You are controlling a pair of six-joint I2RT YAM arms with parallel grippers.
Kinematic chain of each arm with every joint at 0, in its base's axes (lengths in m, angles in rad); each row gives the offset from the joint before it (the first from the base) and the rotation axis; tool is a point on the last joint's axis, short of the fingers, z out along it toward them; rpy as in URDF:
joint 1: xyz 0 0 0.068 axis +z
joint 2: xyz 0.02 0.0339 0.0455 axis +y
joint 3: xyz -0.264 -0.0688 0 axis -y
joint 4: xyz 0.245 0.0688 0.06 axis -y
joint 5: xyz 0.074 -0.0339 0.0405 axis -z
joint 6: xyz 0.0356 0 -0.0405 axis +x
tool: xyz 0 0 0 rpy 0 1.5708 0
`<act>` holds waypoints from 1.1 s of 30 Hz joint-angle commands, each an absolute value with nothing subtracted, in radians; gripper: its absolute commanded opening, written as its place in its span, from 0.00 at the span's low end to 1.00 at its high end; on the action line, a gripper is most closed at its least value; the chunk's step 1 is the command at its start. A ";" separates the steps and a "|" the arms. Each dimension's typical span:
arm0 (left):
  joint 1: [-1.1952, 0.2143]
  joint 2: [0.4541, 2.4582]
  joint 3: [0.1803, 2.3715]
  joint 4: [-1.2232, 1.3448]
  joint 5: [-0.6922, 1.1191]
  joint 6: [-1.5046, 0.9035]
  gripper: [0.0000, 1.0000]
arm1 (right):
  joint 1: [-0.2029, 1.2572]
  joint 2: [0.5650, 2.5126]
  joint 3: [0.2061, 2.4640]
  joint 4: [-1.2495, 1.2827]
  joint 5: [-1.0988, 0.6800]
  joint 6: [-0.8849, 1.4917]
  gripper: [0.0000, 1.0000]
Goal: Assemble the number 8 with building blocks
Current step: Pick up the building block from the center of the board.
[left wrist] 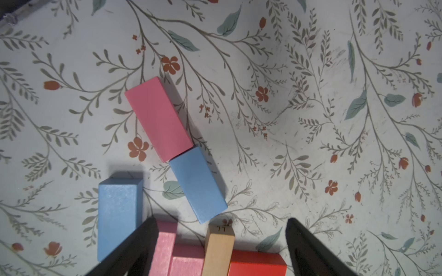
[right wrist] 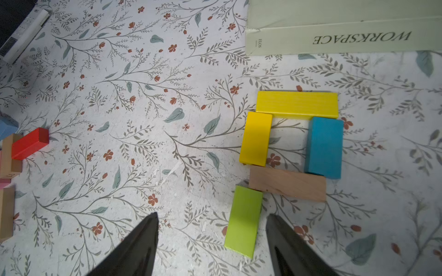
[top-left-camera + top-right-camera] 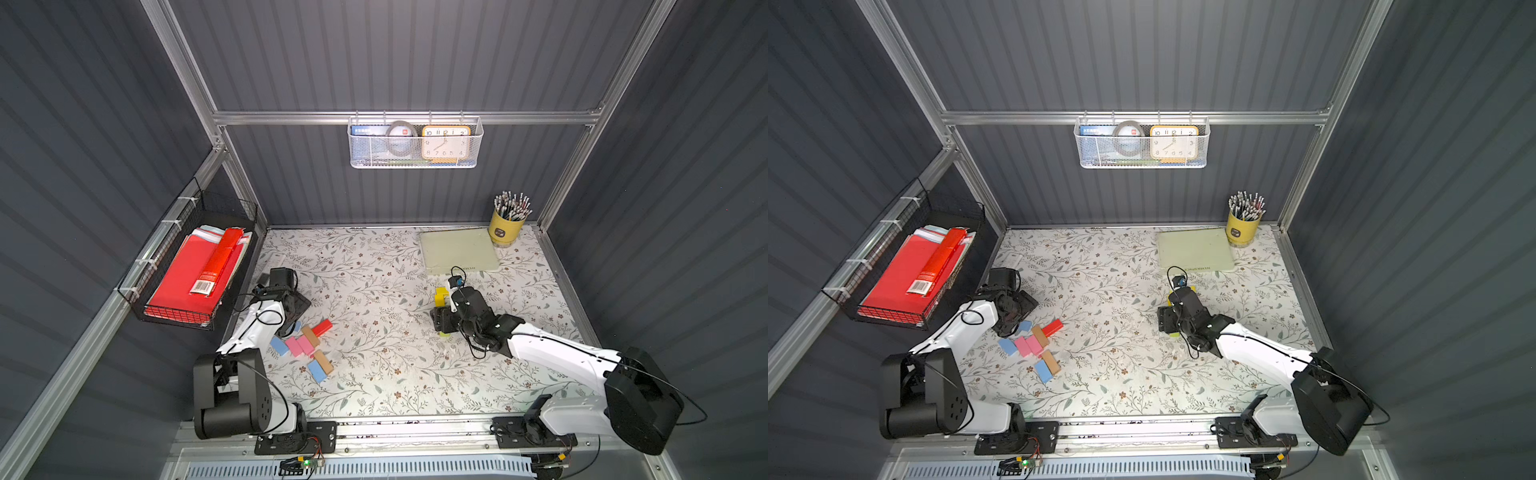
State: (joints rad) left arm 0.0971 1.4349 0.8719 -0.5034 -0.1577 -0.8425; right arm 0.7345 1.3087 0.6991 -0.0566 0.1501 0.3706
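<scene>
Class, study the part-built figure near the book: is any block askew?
Yes: the tan block slants, not parallel to the long yellow block, and the green block at its end leans too.

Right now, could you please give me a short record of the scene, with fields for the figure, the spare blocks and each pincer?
figure: long yellow block, short yellow block, teal block and tan block form a closed ring
next piece: green block lies flat, touching the tan block's corner
spare pile: pink, blue, tan and red blocks beside the left arm
left pincer: open, over the spare pile
right pincer: open, empty, by the green block
</scene>
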 commanded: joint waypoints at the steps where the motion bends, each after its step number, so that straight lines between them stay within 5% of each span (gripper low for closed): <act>1: 0.106 1.465 0.842 -0.465 -0.116 -0.885 0.84 | 0.729 1.278 0.673 -0.037 0.159 0.347 0.76; 33: 0.138 1.636 0.854 -0.443 -0.150 -0.935 0.60 | 0.696 1.245 0.627 -0.037 0.157 0.342 0.76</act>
